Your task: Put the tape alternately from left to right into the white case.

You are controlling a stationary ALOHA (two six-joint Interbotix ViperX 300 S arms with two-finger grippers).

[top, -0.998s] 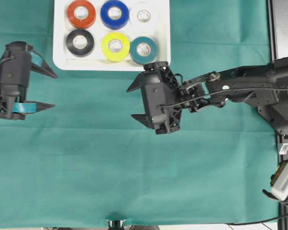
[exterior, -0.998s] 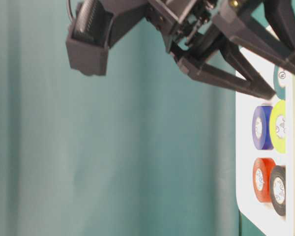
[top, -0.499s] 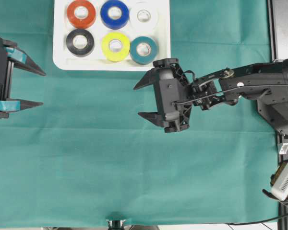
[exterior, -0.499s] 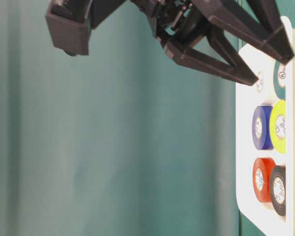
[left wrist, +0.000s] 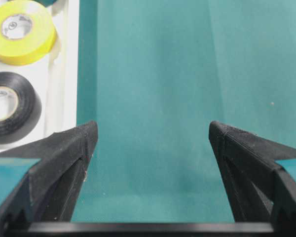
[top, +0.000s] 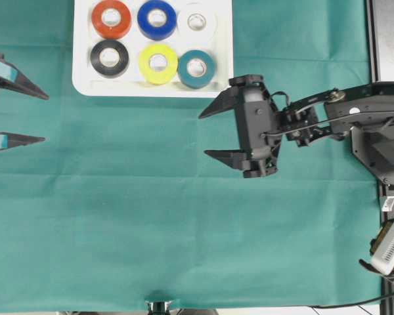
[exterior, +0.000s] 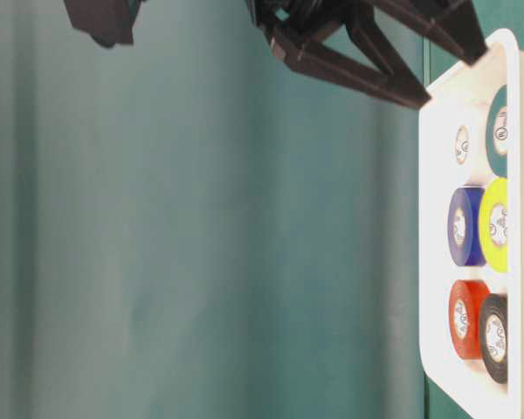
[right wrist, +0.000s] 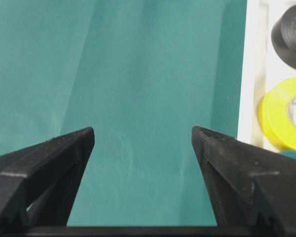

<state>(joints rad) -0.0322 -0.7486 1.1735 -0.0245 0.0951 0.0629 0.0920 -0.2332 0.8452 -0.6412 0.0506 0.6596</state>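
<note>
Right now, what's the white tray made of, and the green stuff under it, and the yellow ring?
The white tray looks like smooth molded plastic: rounded corners, slight shine. The green cover looks like matte cloth: soft creases run across it. The yellow ring seems to be glossy vinyl tape wound on a pale, probably cardboard core.

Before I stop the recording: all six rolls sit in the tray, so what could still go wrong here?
The teal roll lies close to the white case's near rim, with the open right gripper just off that corner; a stray swing might clip it. The open left gripper looks only a little way from the case.
</note>
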